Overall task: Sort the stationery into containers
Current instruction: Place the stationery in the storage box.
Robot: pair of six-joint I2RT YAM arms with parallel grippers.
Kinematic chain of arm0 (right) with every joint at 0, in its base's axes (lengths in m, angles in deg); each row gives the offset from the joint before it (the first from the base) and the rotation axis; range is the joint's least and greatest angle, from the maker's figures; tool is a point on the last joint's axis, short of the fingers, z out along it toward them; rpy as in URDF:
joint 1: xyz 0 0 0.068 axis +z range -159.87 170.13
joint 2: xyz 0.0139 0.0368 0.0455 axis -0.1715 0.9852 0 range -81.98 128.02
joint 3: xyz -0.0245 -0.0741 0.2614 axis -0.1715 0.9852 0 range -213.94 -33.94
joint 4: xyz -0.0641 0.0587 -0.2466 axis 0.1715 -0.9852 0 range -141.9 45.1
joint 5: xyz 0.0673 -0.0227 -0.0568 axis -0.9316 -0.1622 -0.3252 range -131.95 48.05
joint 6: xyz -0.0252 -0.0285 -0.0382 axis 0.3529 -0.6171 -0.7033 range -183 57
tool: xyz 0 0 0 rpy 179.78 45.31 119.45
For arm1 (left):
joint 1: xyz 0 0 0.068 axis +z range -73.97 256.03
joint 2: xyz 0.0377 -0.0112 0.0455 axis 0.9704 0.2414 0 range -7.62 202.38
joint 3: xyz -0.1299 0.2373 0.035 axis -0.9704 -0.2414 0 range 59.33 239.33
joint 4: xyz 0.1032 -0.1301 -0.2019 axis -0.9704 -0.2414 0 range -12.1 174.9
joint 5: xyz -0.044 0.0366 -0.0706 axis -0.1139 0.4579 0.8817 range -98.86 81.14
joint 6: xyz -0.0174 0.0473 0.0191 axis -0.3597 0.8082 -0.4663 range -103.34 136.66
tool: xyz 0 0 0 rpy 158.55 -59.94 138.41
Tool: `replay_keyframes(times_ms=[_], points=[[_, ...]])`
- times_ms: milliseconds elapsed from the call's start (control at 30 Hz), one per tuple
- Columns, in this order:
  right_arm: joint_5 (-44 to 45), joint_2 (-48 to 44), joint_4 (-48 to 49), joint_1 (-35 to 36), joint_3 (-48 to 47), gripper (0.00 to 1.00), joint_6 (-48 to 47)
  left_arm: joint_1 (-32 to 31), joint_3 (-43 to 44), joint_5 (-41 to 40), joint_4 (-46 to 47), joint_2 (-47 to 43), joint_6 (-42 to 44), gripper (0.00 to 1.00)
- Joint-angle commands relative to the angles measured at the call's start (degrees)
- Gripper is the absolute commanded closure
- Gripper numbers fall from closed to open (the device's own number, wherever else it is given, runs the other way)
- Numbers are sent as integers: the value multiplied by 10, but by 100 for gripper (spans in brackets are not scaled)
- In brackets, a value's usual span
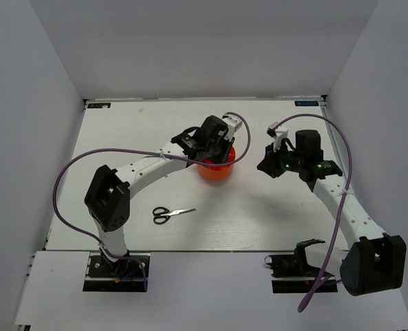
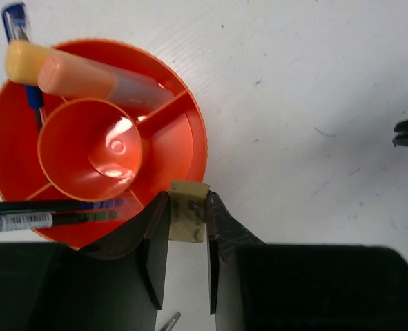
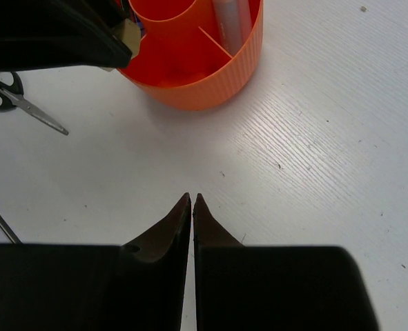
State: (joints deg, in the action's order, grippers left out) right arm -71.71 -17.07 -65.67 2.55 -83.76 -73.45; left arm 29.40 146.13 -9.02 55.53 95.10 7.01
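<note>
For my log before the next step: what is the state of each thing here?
Cup: upright, centre circle empty.
Eraser: held beside the cup rim.
Left hand: shut on eraser.
Right hand: shut, empty.
Scissors: on table, blades closed.
Highlighter: leaning in a ring compartment.
Pens: in two other ring compartments.

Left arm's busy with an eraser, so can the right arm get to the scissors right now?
Probably yes. The right gripper is shut and empty, nothing lies between it and the scissors, and the left gripper sits by the cup, off that path.
</note>
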Motion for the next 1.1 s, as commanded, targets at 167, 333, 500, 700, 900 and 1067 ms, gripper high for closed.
replay_keyframes(times_ms=[167,333,500,700,900,1067], points=[[-9,-4,17,-8,0,94,5,-2,36,-21,20,-1,19,93],[-14,-5,17,-11,1,94,7,-10,34,-18,21,16,23,91],[-21,-4,16,-14,1,92,10,-21,44,-39,19,29,26,90],[-31,-4,19,-19,1,92,13,-37,39,-81,16,40,37,85],[-40,-7,16,-23,2,91,14,-47,37,-134,17,48,50,79],[-48,-8,15,-25,2,91,14,-57,42,-172,18,55,69,77]])
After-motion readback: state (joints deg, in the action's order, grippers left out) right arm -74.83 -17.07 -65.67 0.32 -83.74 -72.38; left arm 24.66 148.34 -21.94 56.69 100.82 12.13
